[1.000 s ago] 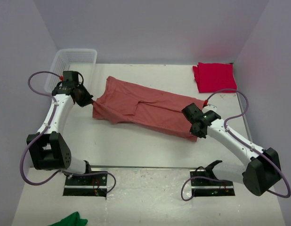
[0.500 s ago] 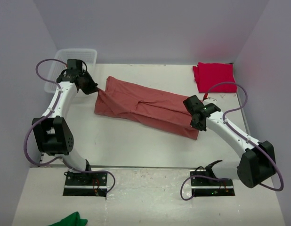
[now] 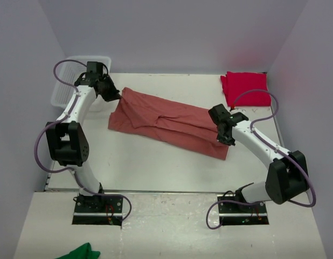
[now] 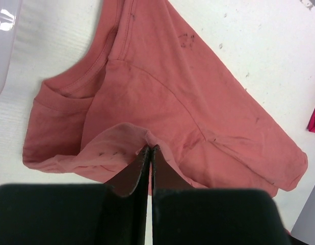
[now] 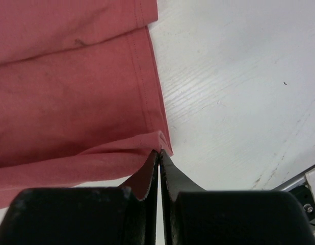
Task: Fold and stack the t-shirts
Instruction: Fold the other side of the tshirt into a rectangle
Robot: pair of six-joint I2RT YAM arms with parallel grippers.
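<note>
The salmon t-shirt (image 3: pixel 172 124) lies folded lengthwise (dark specks), slanting.

White plastic basket (image 3: pixel 104 60) at far-left corner of white table (image 3: pixel 155 162), sm. green cloth (image 3: pixel 80 252) on near ledge, btm left

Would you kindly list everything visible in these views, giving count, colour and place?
salmon-red t-shirt: one, dusty salmon-red, lying partly folded across the table's middle
crimson t-shirt: one, bright crimson, folded at the far right corner
basket: one, white plastic, far left corner
green cloth: one, green, near edge, in front of the left base
table: one, white
left gripper: one, black, shut on the salmon-red t-shirt's left end
right gripper: one, black, shut on its right end
</note>
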